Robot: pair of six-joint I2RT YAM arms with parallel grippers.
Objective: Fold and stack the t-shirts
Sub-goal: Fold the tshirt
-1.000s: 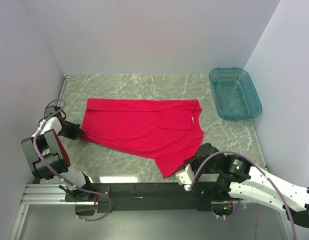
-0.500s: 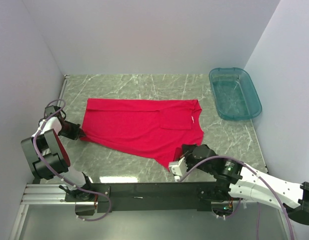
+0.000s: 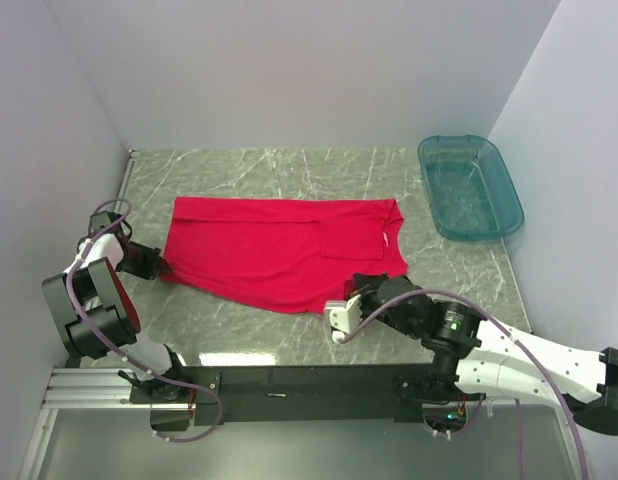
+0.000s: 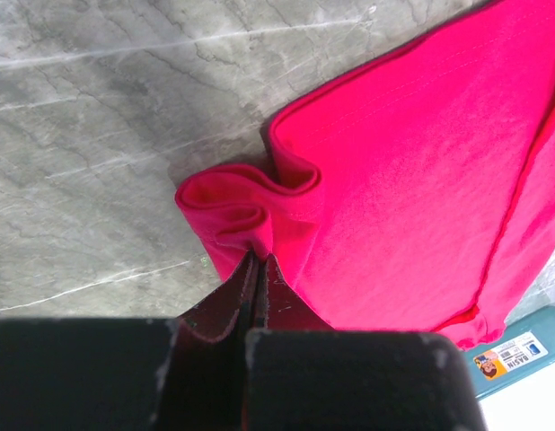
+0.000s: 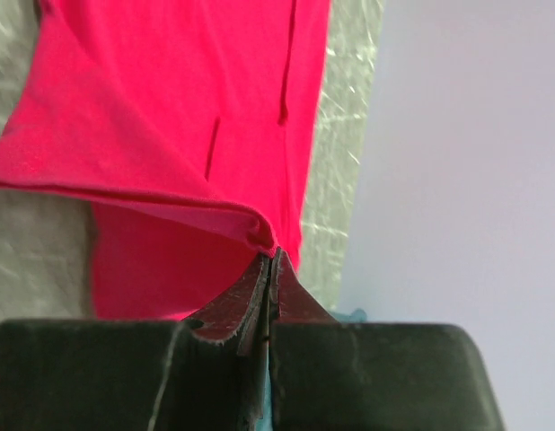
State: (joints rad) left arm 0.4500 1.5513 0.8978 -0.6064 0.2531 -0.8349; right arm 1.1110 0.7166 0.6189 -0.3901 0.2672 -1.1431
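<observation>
Looks like fold two: left gripper [image 3: 156, 266] clamped on the left corner of the t-shirt [image 3: 289, 255], right gripper [image 3: 335, 312] pinching the near hem, which next needs carrying over to the far edge.

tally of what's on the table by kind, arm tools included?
plain bright red short-sleeved cloth t-shirt: 1
teal see-through plastic tub: 1
two-finger tools, left tool and right tool, each shut on an edge of the t-shirt: 2
Total: 4
</observation>
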